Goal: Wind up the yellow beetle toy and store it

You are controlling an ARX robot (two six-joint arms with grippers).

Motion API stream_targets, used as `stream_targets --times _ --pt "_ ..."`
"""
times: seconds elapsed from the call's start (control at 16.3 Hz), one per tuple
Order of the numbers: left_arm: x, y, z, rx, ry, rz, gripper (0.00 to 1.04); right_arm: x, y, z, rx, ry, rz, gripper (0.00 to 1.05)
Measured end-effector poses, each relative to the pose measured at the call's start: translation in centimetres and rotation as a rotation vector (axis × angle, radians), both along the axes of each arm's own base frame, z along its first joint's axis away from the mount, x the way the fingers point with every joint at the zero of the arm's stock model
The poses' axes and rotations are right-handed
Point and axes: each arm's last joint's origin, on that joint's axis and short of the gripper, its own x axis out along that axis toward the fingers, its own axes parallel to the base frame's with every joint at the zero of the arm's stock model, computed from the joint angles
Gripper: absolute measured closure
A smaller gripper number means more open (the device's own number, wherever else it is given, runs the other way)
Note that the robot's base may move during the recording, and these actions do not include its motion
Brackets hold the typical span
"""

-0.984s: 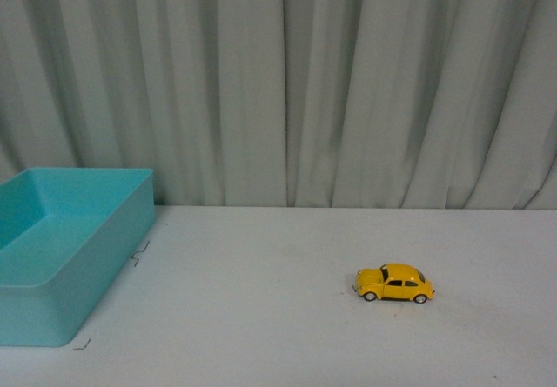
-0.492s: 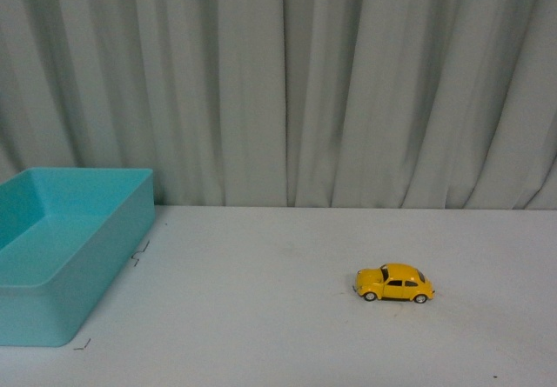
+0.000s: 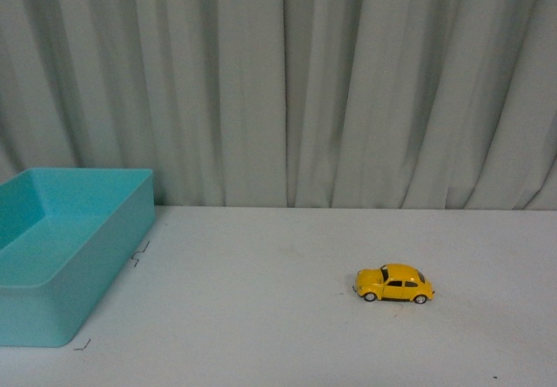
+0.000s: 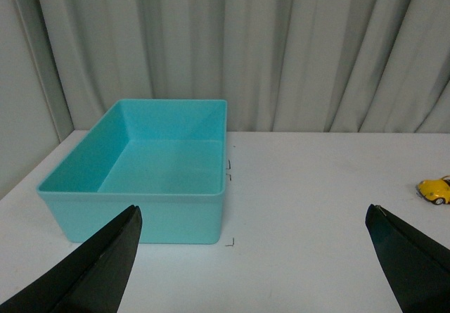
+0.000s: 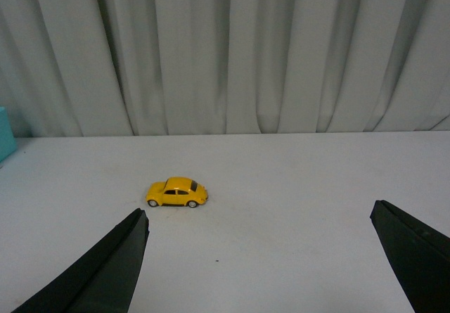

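Right wrist view: the right gripper hangs above the table, jaws spread wide and empty. The beetle stands on its wheels ahead of the jaws, closer to one finger than the other and touching neither. Left wrist view: the left gripper is likewise parted and empty. The bin sits ahead of one finger, and the beetle lies well beyond the other.

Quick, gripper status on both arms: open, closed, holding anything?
Left gripper: open, holding nothing.
Right gripper: open, holding nothing; the yellow beetle toy is not grasped.
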Motion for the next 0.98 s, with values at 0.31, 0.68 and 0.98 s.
stream_targets --times 0.31,0.68,0.98 --pt "0.0 0.0 0.0 0.0 0.0 0.0 0.07 0.0 0.0 0.0 0.0 0.0 0.0 0.07" --pt "0.0 0.0 0.0 0.0 0.0 0.0 0.07 0.0 0.0 0.0 0.0 0.0 0.0 0.07" --pt "0.0 0.0 0.0 0.0 0.0 0.0 0.07 0.0 0.0 0.0 0.0 0.0 0.0 0.07"
